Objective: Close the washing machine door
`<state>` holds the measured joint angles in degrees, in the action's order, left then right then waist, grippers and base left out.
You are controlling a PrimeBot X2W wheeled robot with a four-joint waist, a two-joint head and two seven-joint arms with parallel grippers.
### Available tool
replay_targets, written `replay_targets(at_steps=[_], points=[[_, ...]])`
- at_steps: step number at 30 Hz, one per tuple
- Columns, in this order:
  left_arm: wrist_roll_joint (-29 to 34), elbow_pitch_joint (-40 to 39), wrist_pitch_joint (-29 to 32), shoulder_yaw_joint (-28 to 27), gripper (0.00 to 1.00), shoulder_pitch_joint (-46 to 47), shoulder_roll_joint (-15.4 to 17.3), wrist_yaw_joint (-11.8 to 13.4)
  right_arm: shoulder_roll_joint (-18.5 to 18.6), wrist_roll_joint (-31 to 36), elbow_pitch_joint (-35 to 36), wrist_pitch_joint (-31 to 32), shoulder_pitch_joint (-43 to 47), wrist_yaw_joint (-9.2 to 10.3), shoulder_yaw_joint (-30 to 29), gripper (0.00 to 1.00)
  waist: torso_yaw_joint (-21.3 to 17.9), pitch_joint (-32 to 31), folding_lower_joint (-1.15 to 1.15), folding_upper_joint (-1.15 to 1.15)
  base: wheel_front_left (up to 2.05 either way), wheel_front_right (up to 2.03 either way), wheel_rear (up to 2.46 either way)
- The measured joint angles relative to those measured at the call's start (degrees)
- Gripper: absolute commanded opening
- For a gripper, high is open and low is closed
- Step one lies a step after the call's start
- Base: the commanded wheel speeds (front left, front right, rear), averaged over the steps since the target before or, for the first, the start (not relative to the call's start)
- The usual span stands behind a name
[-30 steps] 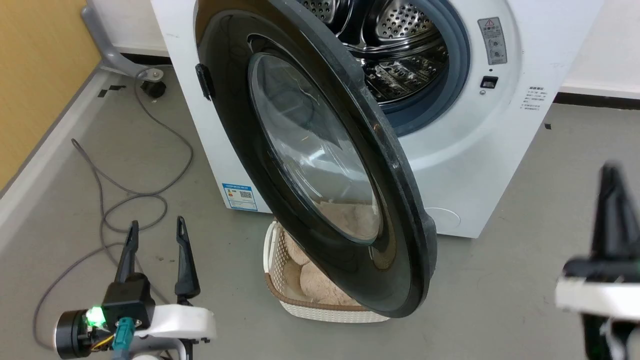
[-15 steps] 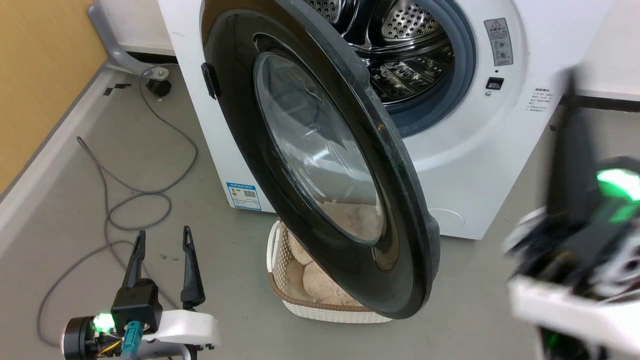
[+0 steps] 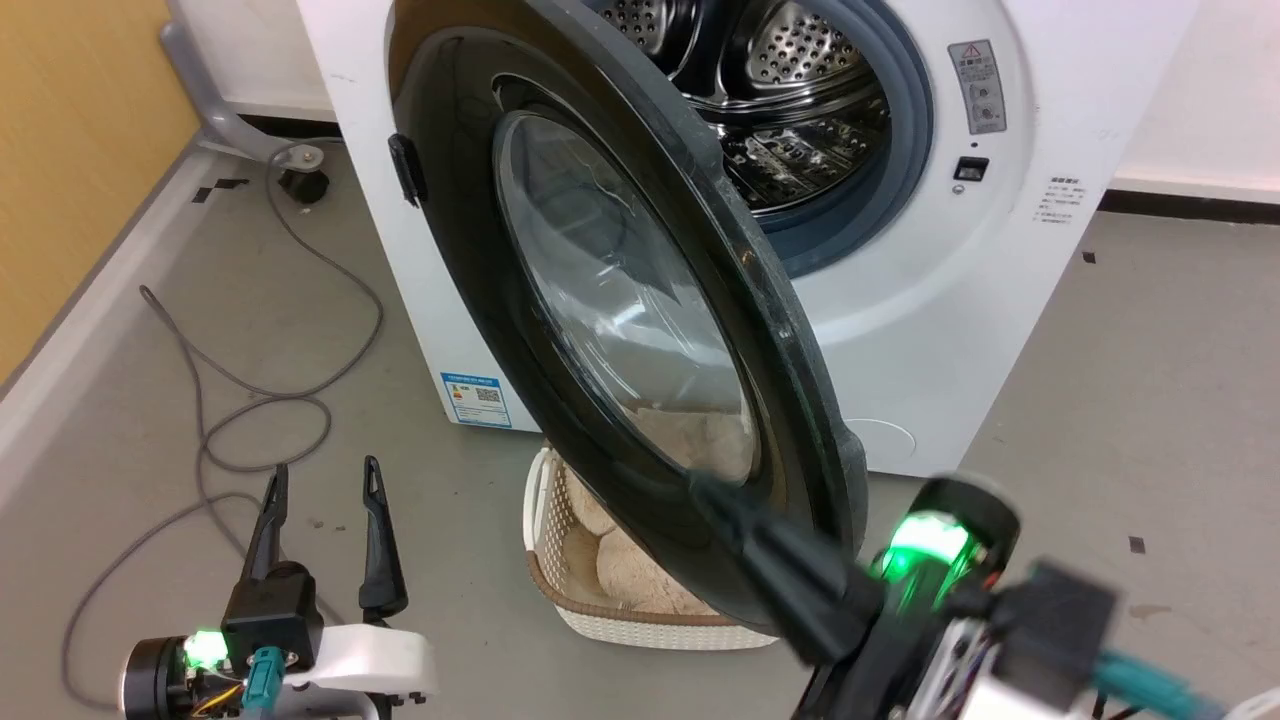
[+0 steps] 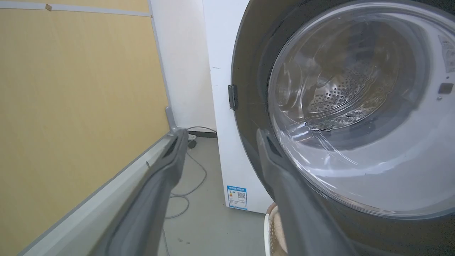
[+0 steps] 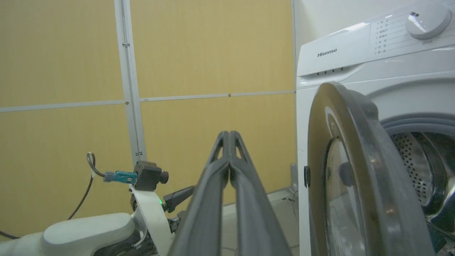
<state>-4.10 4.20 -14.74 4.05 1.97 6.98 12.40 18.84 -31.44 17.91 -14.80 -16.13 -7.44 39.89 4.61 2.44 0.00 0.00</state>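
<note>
The washing machine (image 3: 950, 300) is a white front-loader with its steel drum (image 3: 800, 90) exposed. Its door (image 3: 620, 330), round and glossy black with a clear glass bowl, stands swung out on the hinge at the left. My right gripper (image 3: 705, 490) is shut and empty. It points up and to the left in front of the door's lower outer face; whether it touches is unclear. In the right wrist view its fingers (image 5: 229, 137) are pressed together, with the door (image 5: 355, 185) edge-on to their right. My left gripper (image 3: 323, 478) hovers open over the floor, left of the door (image 4: 355, 106).
A white woven basket (image 3: 560, 590) with a plush toy sits on the floor under the door. A grey cable (image 3: 250, 400) loops across the floor at the left. A yellow wall panel (image 3: 70, 150) and a grey caster leg (image 3: 300, 180) bound the left side.
My right gripper has swung from the right edge of the head view down and left, to the front of the door's lower part. The left gripper and the door have stayed put.
</note>
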Motion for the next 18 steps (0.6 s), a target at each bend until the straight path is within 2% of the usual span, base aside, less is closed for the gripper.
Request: replay_targets(at_steps=[4,8,13,18], points=[[0.42,-0.07,0.0,-0.43,1.0,-0.02,-0.33,-0.16,1.35,1.72,-4.46,0.01,1.71,0.0,2.9,0.0,-0.6,0.24,0.0,0.0,0.0,0.0,0.0],[0.91,-0.21,0.0,-0.52,1.0,-0.02,-0.65,-0.47,1.72,3.32,-8.81,0.03,3.39,0.0,3.18,0.0,-1.22,0.48,0.0,0.0,0.0,0.0,0.0],[1.59,-0.56,0.0,-0.22,1.0,-0.02,-0.94,-0.75,1.65,5.92,-14.83,0.05,4.78,0.0,-0.07,0.0,-2.1,1.35,0.0,0.0,0.0,0.0,0.0],[2.0,-0.89,0.0,0.33,1.0,0.1,-1.21,-1.0,1.2,6.79,-18.01,0.05,4.87,0.0,-4.21,0.0,-2.5,2.48,0.0,0.0,0.0,0.0,0.0]])
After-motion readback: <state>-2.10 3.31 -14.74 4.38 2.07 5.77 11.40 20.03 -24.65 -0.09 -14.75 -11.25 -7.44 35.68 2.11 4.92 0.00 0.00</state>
